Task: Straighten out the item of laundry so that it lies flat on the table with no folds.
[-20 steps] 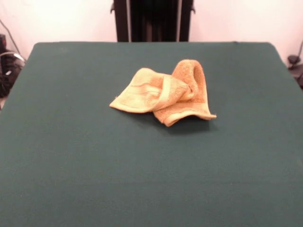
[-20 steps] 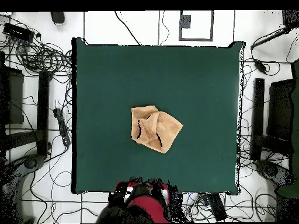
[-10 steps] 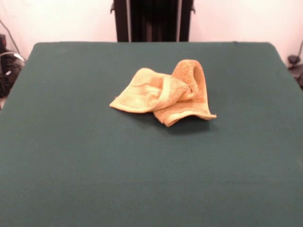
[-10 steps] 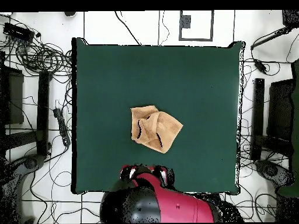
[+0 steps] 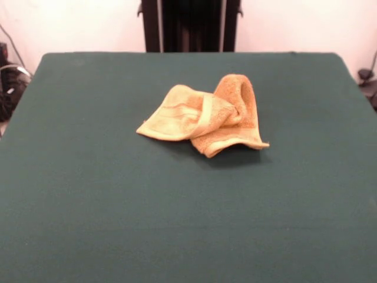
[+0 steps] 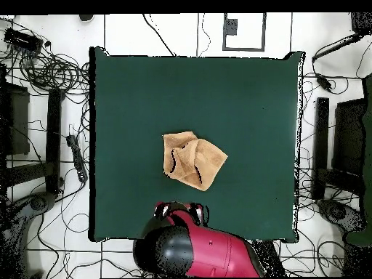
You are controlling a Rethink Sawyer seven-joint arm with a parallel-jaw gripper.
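- Your small yellow-orange terry cloth towel (image 5: 203, 117) sits bunched up around the middle of the big dark green felt-topped table (image 5: 88, 206), with loads of bare felt on every side, so there's room to spread it whichever way you like.
- In the front view it's clearly not flat: one part arches up into a hump on the picture's right, and a paler flap with the woven band folds across toward the left. From overhead the towel (image 6: 192, 160) reads as a rumpled, roughly diamond-shaped pile with a dark crease through it.
- The red and black robot arm (image 6: 196, 251) is down at the table's robot-side edge in the overhead view, well apart from the towel. The fingers are spread, with a gap between them from above, though the front view doesn't show them at all.
- For the reach-in, I'd go for an outer corner rather than the hump; the low corner lying flat at the front-view right looks like a decent pick.
- Pinch only one layer if you can, or you'll probably drag the whole bundle.
- Pull outward and low, away from the pile, so the fold rolls open instead of flipping.
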